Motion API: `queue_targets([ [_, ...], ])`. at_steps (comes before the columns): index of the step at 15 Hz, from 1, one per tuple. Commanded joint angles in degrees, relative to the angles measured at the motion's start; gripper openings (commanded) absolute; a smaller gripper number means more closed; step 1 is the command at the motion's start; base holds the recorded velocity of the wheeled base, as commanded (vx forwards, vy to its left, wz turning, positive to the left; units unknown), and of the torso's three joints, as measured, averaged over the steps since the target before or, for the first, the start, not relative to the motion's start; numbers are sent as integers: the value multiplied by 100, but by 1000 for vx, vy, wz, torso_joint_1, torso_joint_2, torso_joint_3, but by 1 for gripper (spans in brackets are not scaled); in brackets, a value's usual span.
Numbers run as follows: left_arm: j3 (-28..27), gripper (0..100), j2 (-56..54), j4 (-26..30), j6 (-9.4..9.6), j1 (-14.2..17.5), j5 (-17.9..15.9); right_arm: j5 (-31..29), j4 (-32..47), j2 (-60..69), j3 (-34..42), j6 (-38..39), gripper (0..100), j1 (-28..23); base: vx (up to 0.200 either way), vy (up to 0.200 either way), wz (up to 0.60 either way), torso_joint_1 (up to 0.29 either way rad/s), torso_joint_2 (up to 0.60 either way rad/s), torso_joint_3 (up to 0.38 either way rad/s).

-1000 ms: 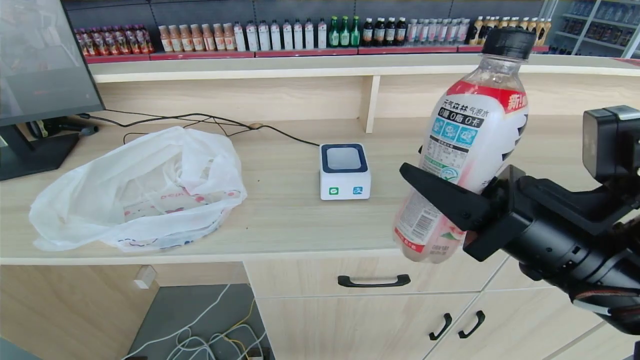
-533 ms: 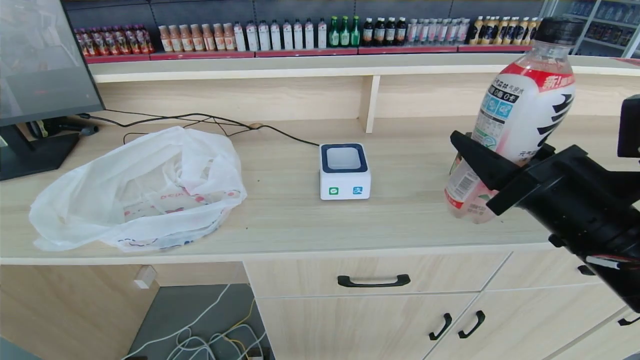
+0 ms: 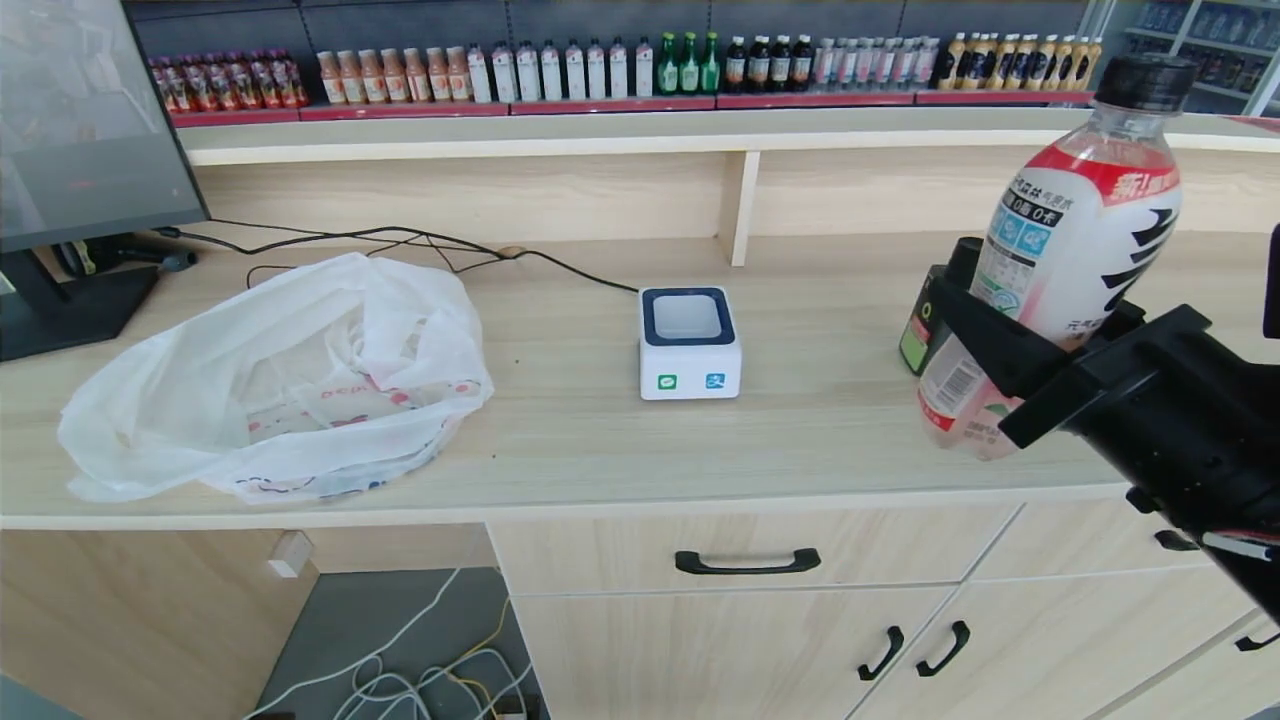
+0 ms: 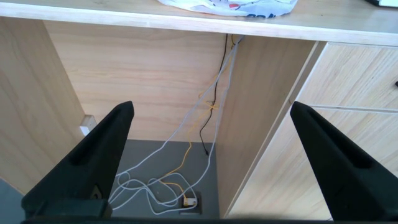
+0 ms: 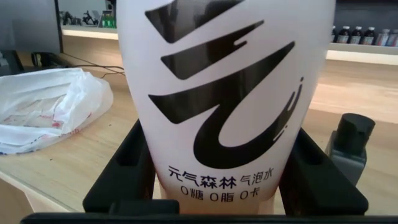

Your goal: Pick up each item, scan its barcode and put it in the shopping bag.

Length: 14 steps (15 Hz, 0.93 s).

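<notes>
One bottle (image 3: 1078, 225) in right tool (image 3: 1030, 325); barcode (image 3: 950, 386) near base.

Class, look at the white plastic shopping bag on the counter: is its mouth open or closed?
Open. The white plastic shopping bag lies slumped on the pale wooden counter, its mouth spread wide, showing the inside.

Head cam looked down across the counter (image 3: 600, 440). Left wrist cam sat low, facing under it. Right wrist cam was tight on the bottle (image 5: 227, 93); shared the bag (image 5: 50, 106) with head.
</notes>
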<state>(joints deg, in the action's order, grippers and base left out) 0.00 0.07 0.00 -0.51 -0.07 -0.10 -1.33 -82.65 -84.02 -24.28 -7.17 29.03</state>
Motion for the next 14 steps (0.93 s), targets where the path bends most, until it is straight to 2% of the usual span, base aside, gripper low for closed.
queue_targets([
  [1,0,100,1,0,-2,-1,1,10,-49,-203,-85,14,0,-20,0,0,0,0,0,0],
  [14,0,100,1,0,-2,-1,1,27,-128,-361,-138,198,0,-20,0,0,0,0,0,0],
])
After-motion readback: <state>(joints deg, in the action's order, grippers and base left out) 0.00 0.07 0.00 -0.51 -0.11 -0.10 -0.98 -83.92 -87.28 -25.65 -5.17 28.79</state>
